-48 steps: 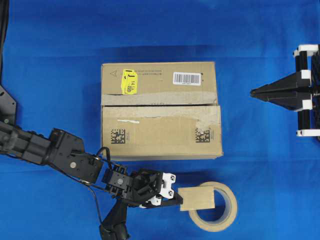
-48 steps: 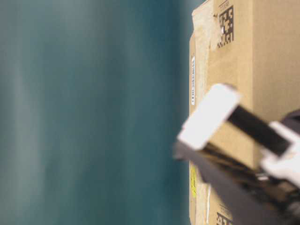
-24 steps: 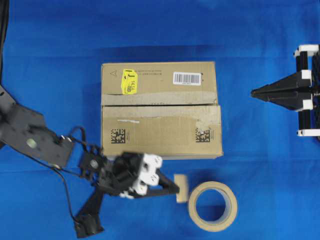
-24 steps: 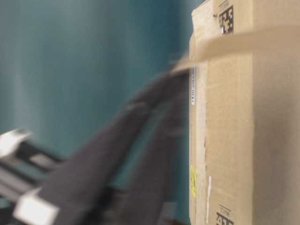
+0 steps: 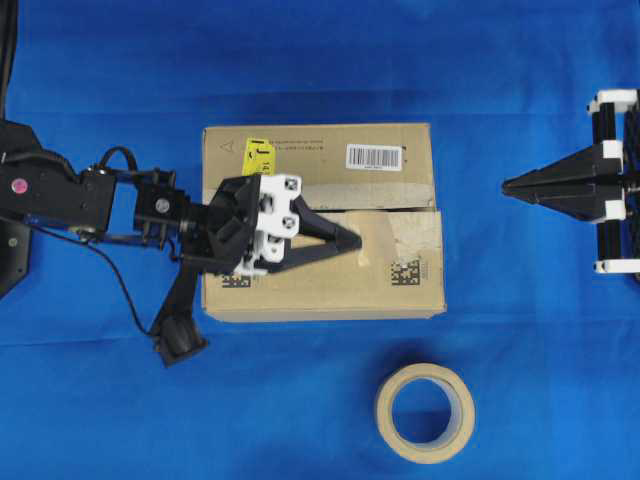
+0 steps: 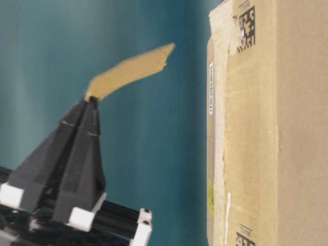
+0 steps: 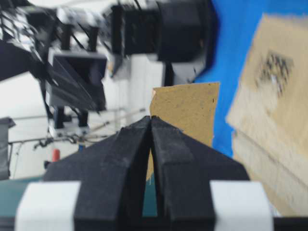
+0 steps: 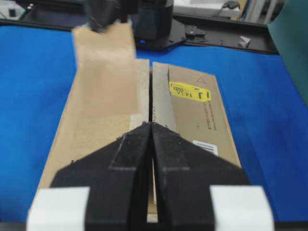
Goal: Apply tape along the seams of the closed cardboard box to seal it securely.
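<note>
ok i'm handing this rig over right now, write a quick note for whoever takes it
Left pincer: shut on the tape, held in the air above the cardboard box, not touching it.
Right pincer: shut, holding nothing, parked off the box's right side.
Box: closed, with the seams across its top between old pale tape remnants.
Tape roll: lies flat on the blue cloth in front of the box.
Done: cut piece picked up and brought over the box.
Left: lay it along the seam, press it down, release.
</note>
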